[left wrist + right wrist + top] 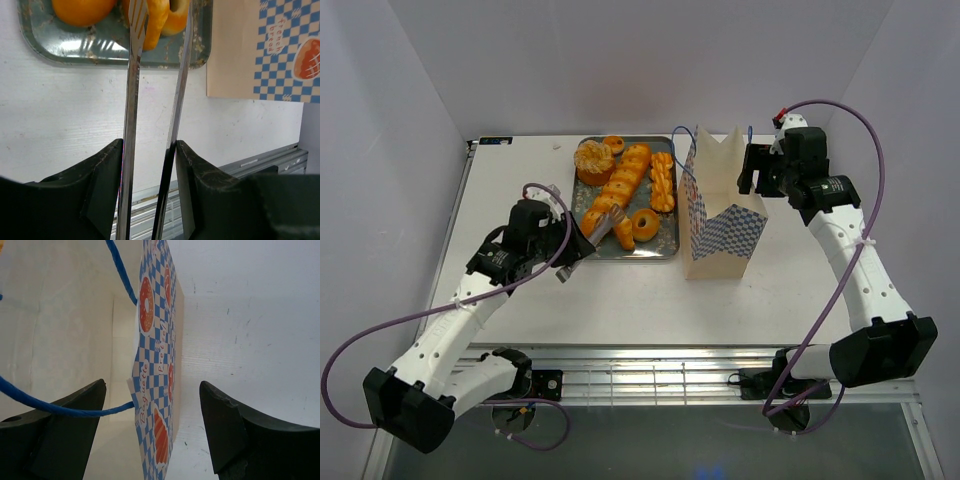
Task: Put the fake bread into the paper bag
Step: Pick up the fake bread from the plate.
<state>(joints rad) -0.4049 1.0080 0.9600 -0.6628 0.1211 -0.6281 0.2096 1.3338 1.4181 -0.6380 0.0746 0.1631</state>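
While the left gripper (148, 150) pinches tongs (131, 100) and the right gripper (152, 390) gapes astride the paper bag (720, 215), glossy fake bread (620, 180) may slip.

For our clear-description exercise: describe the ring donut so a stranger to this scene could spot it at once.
Find the grey tray on the white table, left of the paper bag. In its near corner beside the bag lies the ring donut, the only pastry there with a hole through it.

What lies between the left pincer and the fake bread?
The metal tongs held in the left pincer span the white table up to the fake bread, seen in the left wrist view.
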